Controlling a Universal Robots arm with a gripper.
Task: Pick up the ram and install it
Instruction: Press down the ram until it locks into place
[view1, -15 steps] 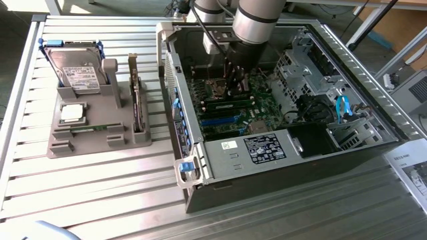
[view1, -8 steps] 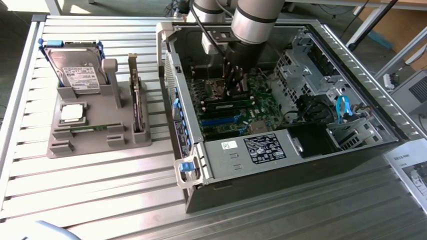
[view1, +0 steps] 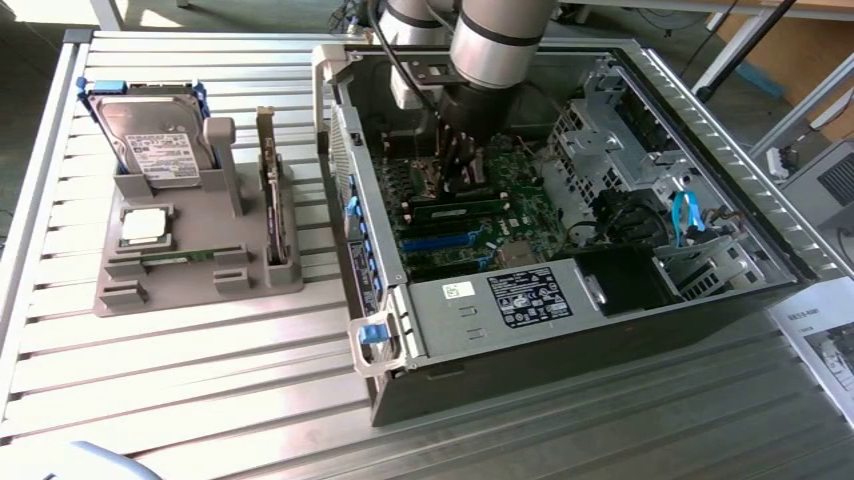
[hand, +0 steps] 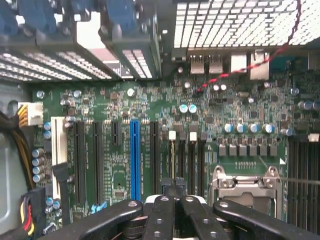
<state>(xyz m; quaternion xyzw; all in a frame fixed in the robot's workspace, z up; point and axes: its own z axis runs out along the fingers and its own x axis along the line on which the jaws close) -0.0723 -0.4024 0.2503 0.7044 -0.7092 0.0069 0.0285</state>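
An open computer case (view1: 561, 230) is set on the surface (view1: 200, 380), with a parts holder (view1: 187, 250) placed beside it on the exterior view's left. The gripper (view1: 461, 160) is positioned inside the case, over the motherboard (hand: 150, 135).

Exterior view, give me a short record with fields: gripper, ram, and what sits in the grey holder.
gripper: shut, down inside the open computer case, above the motherboard
ram: green stick along a motherboard slot, just under the gripper; contact unclear
grey holder: hard drive, processor chip, upright expansion card
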